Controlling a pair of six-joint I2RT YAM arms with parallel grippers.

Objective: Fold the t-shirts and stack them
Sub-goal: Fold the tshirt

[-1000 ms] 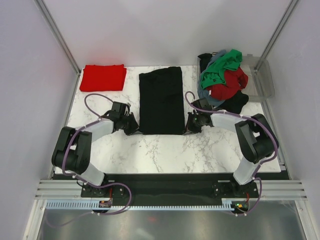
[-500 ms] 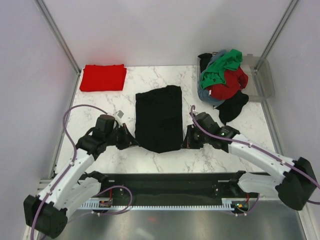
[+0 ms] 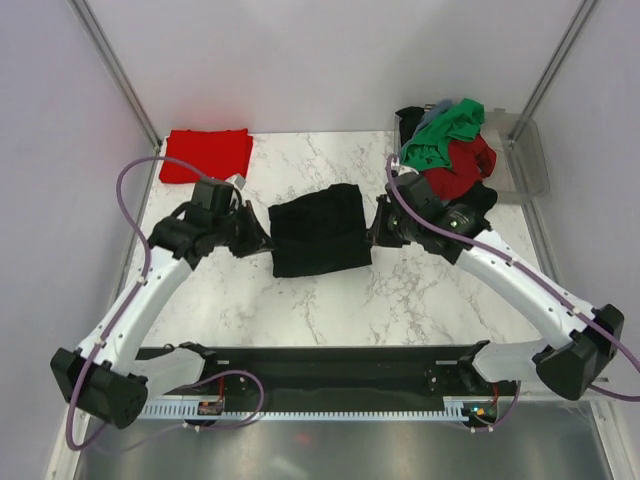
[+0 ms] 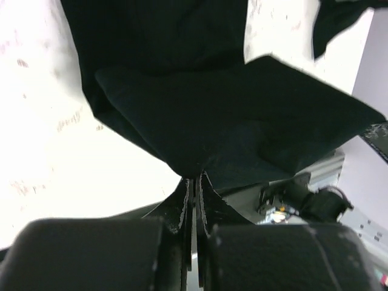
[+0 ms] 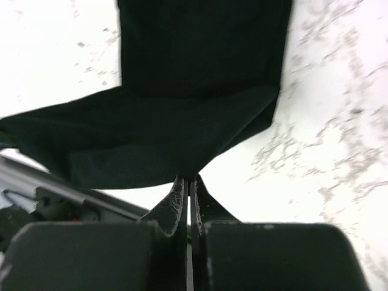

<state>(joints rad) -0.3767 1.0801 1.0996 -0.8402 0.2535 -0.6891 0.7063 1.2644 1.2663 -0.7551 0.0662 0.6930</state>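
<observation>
left pincer (image 3: 262, 241) clamped tight on black t-shirt (image 3: 320, 228) edge | right pincer (image 3: 378, 232) clamped likewise | top view alone: folded red t-shirt (image 3: 207, 155) beyond left pincer

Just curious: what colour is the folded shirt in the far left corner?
The folded shirt is plain red, clearest in the top external view.

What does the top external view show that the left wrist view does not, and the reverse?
Only the top external view: the folded red cloth t-shirt and the crumpled pile of green and red t-shirts at the far edge. Only the left wrist view: the left gripper seen close, jaws pressed together on a cloth corner. Both: the black cloth t-shirt, partly lifted, and the white marble table.
</observation>
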